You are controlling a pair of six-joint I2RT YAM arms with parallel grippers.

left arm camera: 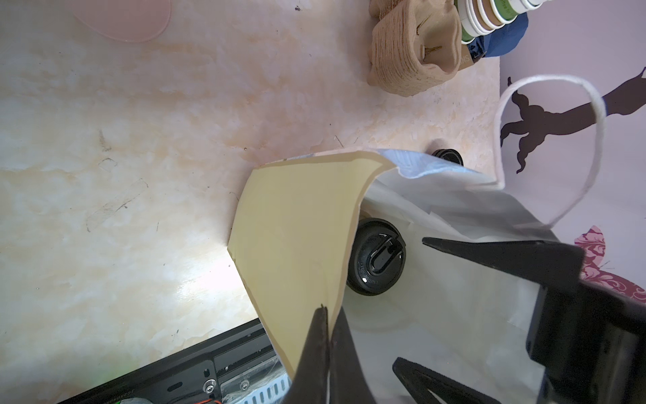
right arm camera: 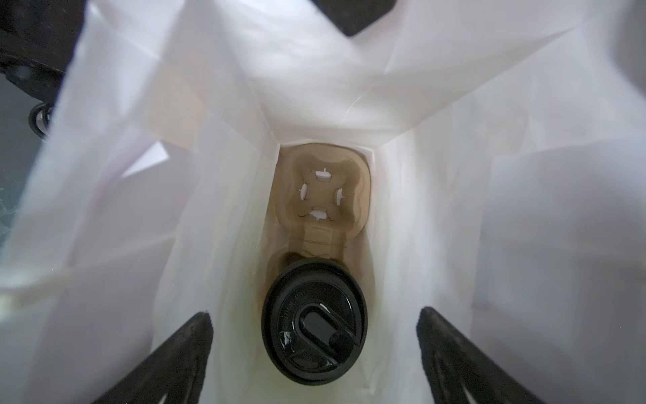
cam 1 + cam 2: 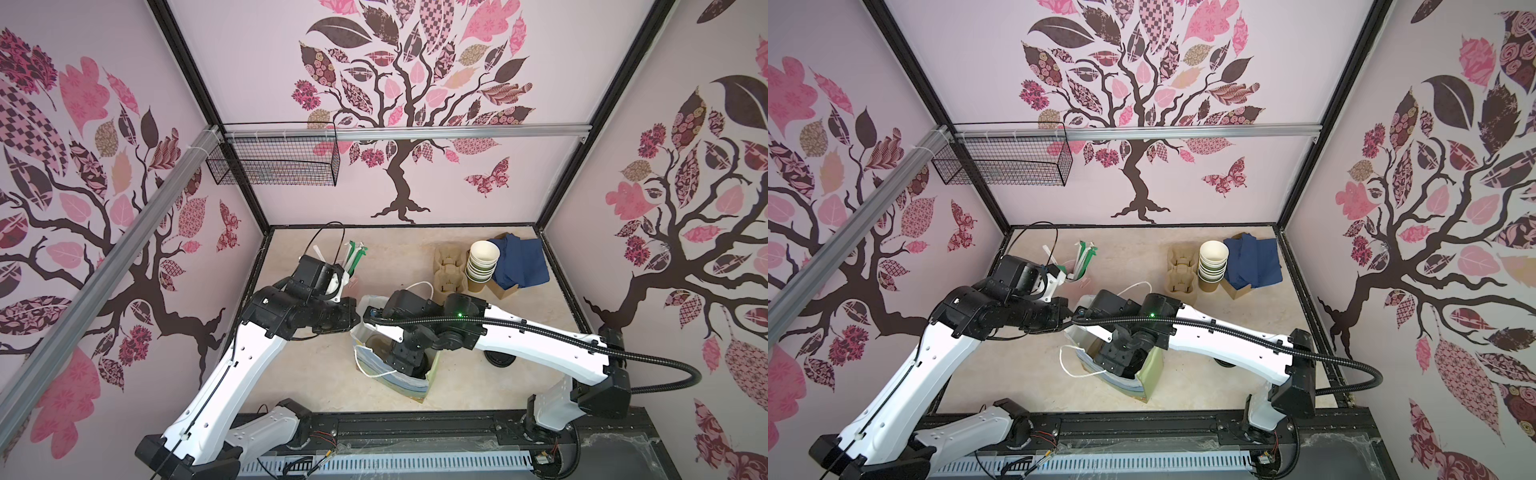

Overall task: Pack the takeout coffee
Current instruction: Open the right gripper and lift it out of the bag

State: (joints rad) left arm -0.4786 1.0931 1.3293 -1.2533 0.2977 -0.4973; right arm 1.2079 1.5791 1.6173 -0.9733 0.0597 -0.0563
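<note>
Fingers, left: those of the left gripper (image 1: 330, 311) are clenched on the top edge of the paper bag (image 1: 297, 227), one on each side of its wall.
Fingers, right: those of the right gripper (image 2: 314, 313) are spread wide inside the bag and grasp nothing; a gap is seen on both sides of the lid.
Takeout coffee (image 2: 313, 328): found at the bottom of the bag, upright, apparently seated in one well of a pulp carrier (image 2: 325, 189); the other well holds nothing.
Reason for hold: the wall is judged to be pinched so that the mouth is held open for the arm working within.
Reason for placement: the well is judged to guard the cup against tipping.
Right wrist view: bag floor, carrier and lid are shown; in both top views these are partly hidden by the right arm.
Left wrist view: the pinch itself is shown, hidden elsewhere.
Top views: surroundings mainly are given: a loose lid (image 3: 500, 358) at 3 o'clock of the bag, a stack of cups (image 3: 482, 259) at 1 o'clock.
Standing: packing is judged nearly done; withdrawal is outstanding.
</note>
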